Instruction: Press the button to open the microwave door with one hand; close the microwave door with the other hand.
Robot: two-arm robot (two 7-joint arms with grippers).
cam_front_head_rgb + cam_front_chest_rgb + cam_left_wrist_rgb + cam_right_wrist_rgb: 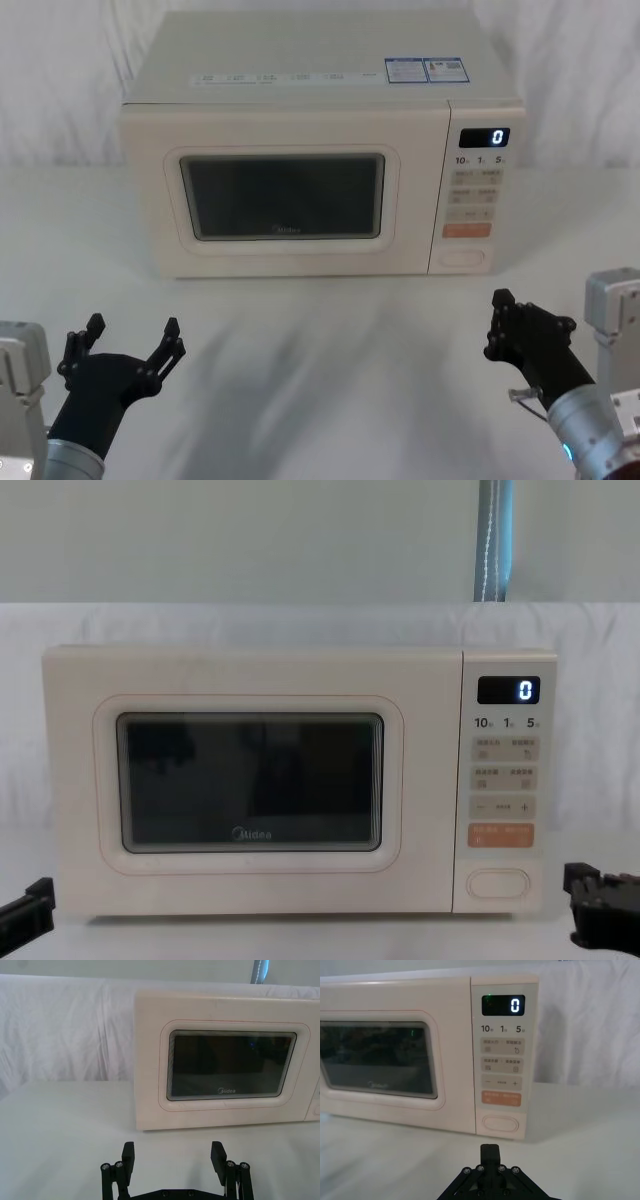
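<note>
While the door (pixel 282 196) sits shut mid-frame, aim right gripper (pixel 490 1152), tips pressed together, low centre, squarely at button (pixel 501 1123) just above; keep left gripper (pixel 130 345), spread wide, lower left.

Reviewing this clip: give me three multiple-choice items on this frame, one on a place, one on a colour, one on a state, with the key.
1. The wide cream pill-shaped button sits where on the control panel?
A. top
B. bottom
C. middle

2. The rectangular key just above it is
A. orange
B. green
C. black

3. The cream microwave door with dark window is
A. wide open
B. ajar
C. shut

Key: B, it lies under every other key; A, orange in the right wrist view; C, door flush with the panel, while the black left gripper, open, and black right gripper, fingers together, wait in front.
</note>
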